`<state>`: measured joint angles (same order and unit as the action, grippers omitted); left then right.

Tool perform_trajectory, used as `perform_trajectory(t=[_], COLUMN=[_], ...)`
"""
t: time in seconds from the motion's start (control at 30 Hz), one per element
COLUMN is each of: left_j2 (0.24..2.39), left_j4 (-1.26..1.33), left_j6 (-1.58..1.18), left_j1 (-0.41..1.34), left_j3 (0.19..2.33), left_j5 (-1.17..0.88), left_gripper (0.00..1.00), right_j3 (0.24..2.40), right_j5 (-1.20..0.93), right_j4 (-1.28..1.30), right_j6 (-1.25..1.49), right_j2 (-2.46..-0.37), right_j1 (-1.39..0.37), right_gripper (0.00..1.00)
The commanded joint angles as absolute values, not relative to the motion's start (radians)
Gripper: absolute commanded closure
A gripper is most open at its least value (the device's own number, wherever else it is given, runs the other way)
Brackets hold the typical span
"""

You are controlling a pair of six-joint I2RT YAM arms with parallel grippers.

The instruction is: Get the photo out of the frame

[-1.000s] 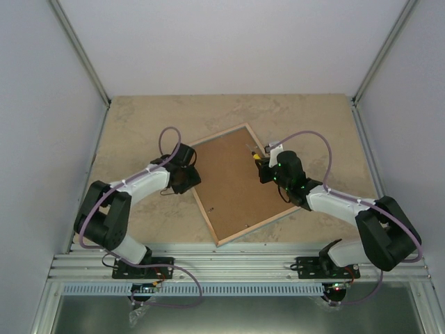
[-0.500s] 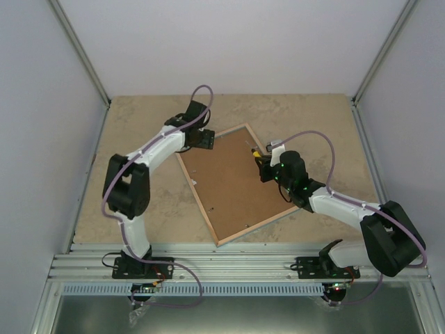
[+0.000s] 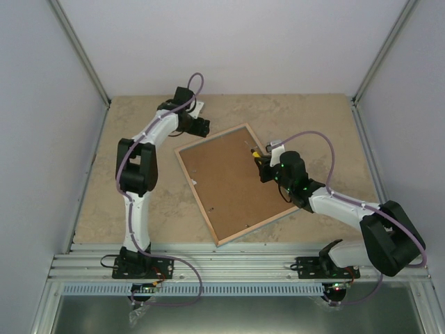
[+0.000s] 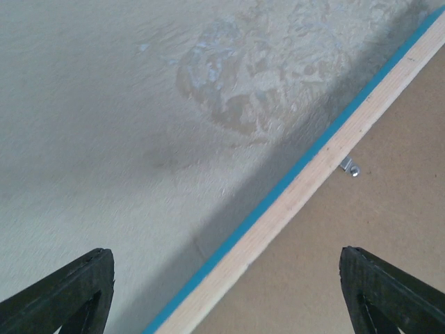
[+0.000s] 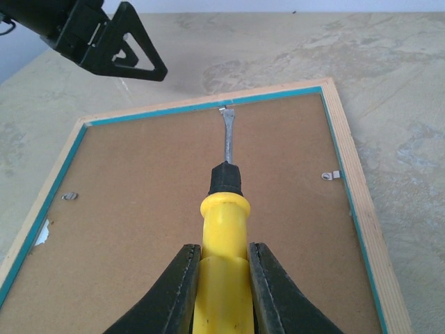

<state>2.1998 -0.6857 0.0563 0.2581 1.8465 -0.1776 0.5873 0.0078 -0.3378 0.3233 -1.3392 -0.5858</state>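
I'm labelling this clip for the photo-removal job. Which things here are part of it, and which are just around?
In the job: frame, lying back up; metal tabs on its back; screwdriver, held in the right gripper; left gripper, open above the frame's edge.
Just there: table; white walls. The photo is hidden from view.

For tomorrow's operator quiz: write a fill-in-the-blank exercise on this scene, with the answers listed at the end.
1. The frame lies on the table with its brown ___ facing up.
2. The right arm's fingers are shut on a screwdriver with a ___ handle.
3. The left arm's fingers stand ___, with nothing between them.

Missing words: back; yellow; open
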Motion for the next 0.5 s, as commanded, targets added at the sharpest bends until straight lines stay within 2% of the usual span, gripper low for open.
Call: perform_trajectory(t=[0.0,0.17,0.47], left_j2=[2.267,2.306,2.358], left_j4=[-0.728,-0.726,-0.730], left_j6=[0.125,0.144,0.132], left_j1=[0.276,0.276,0.276], left_j3=[1.896,1.910,1.918], left_j5=[-0.262,-0.266,-0.240], left_gripper=[0.10,0.12,0.27], right_j3=[0.588,0.589,0.597], right_j5=[0.002,0.002,0.002], right_j4=[-0.375,-0.376,-0.370], right_j6=[0.307,0.305,0.305], right_j2=[-1.359,-1.365,-1.376], right_j1=[-0.584,-0.584,-0.584], right_gripper=[0.99,1.00,0.99])
